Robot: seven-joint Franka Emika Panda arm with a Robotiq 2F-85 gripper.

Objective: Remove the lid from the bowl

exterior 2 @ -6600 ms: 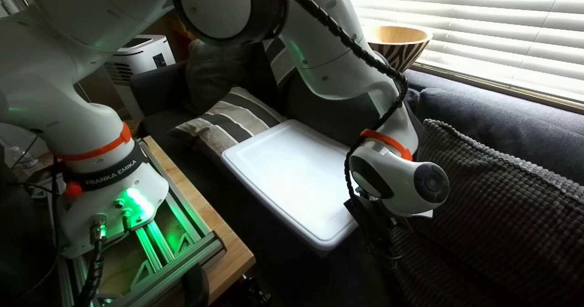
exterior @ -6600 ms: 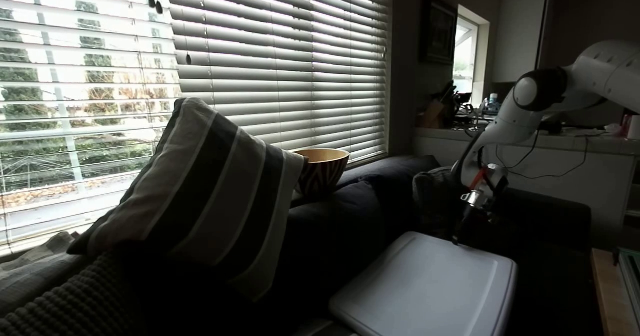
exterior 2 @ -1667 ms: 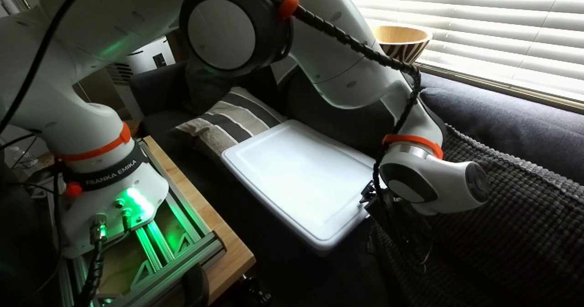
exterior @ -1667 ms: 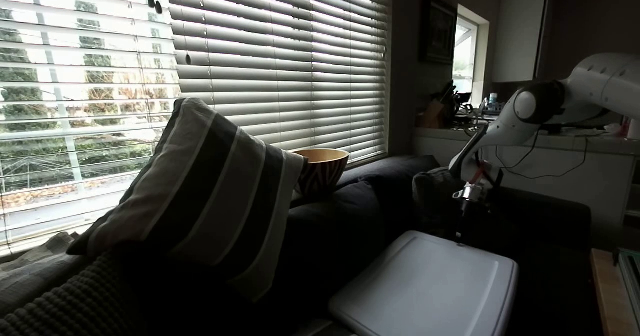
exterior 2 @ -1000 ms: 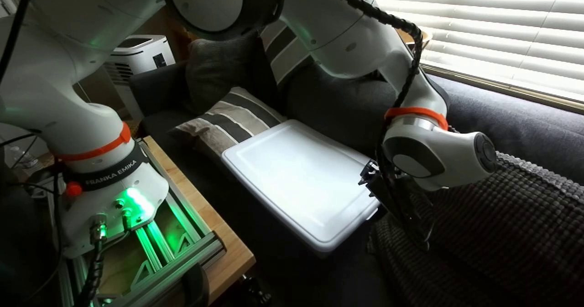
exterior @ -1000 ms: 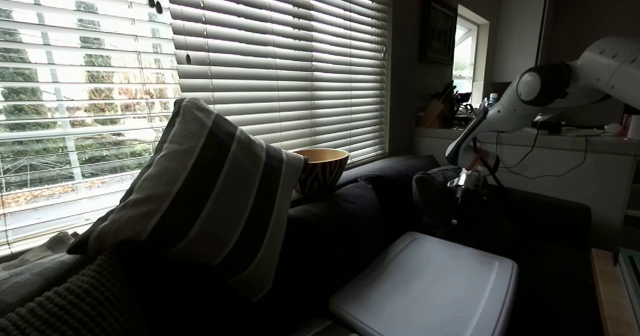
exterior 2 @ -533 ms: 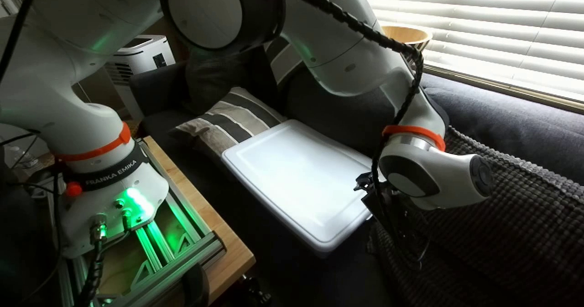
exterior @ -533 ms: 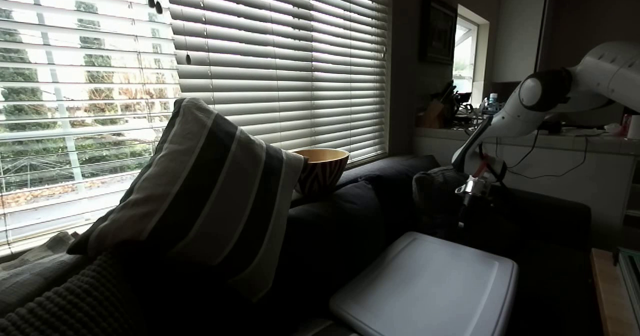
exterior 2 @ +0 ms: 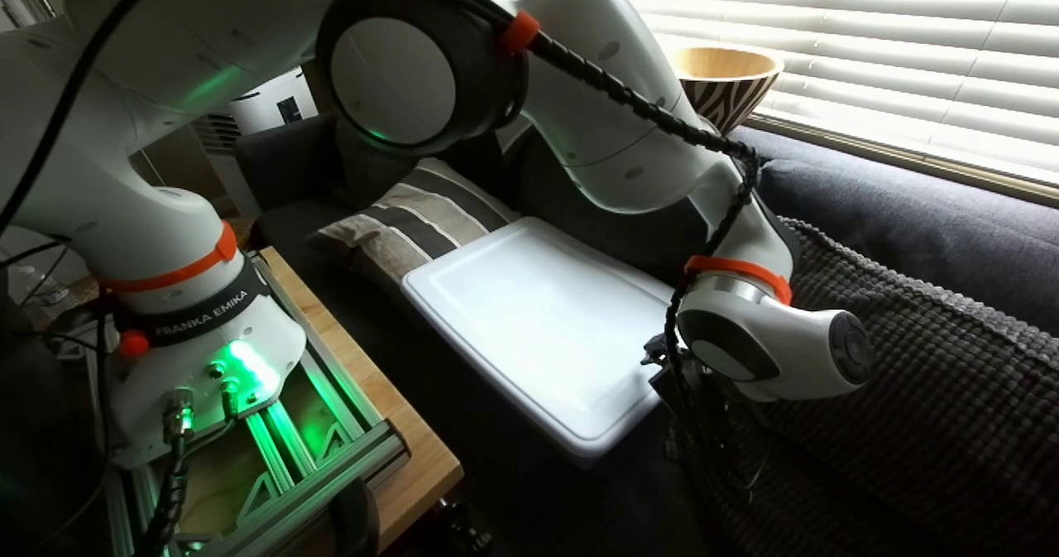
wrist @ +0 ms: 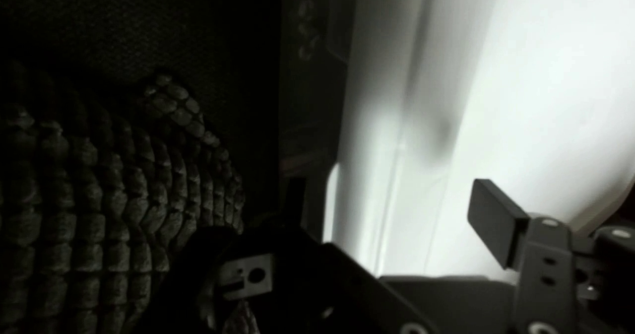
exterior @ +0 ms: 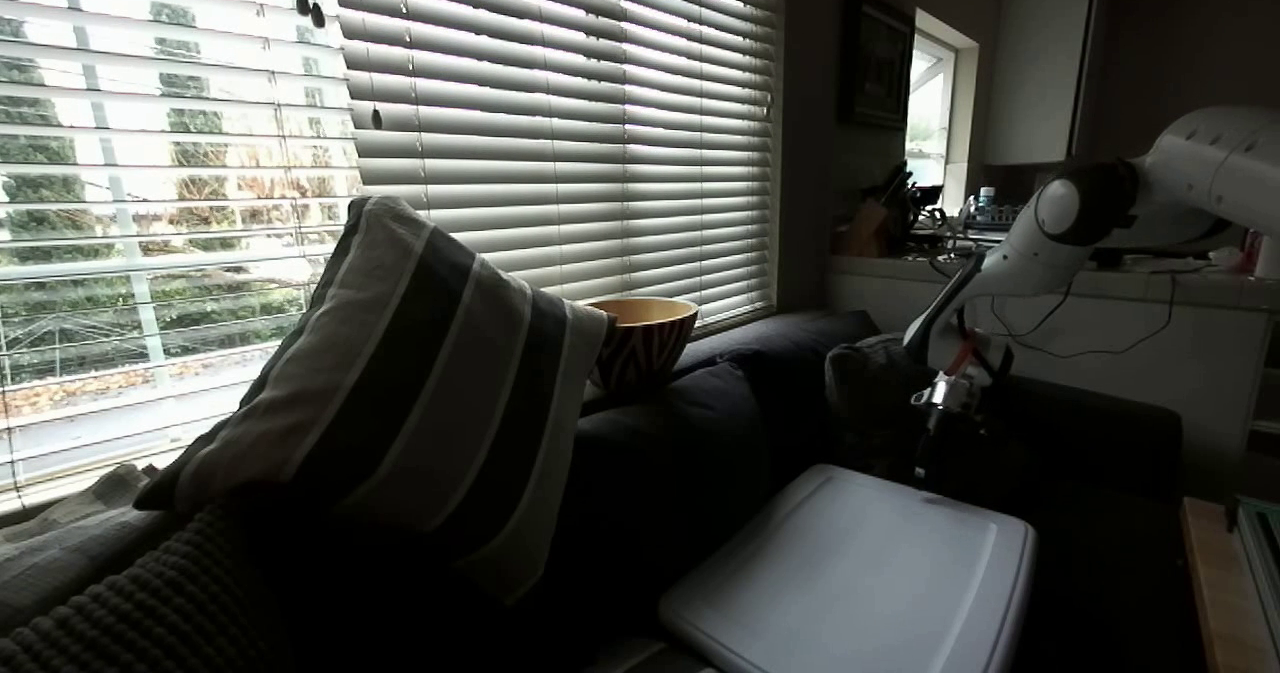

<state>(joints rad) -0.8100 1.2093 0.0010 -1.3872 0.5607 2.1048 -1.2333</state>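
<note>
Wrist view: the gripper [wrist: 392, 207] is spread wide; the lid [wrist: 540, 100] is seen from one to three o'clock, the tub [wrist: 308, 96] dimly beneath. In an exterior view, the patterned bowl [exterior: 650, 348] is seen mid-frame, the lid at five o'clock, the gripper by its one-o'clock edge; contact cannot be told. In an exterior view, a striped cushion [exterior 2: 443, 209] is shown at the lid's eleven o'clock, the gripper at its three.

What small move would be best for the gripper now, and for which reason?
Perhaps lower the gripper slightly before closing. In the wrist view, its jaws are open with the edge of the lid between them; in both exterior views it seems to hang above the lid.
</note>
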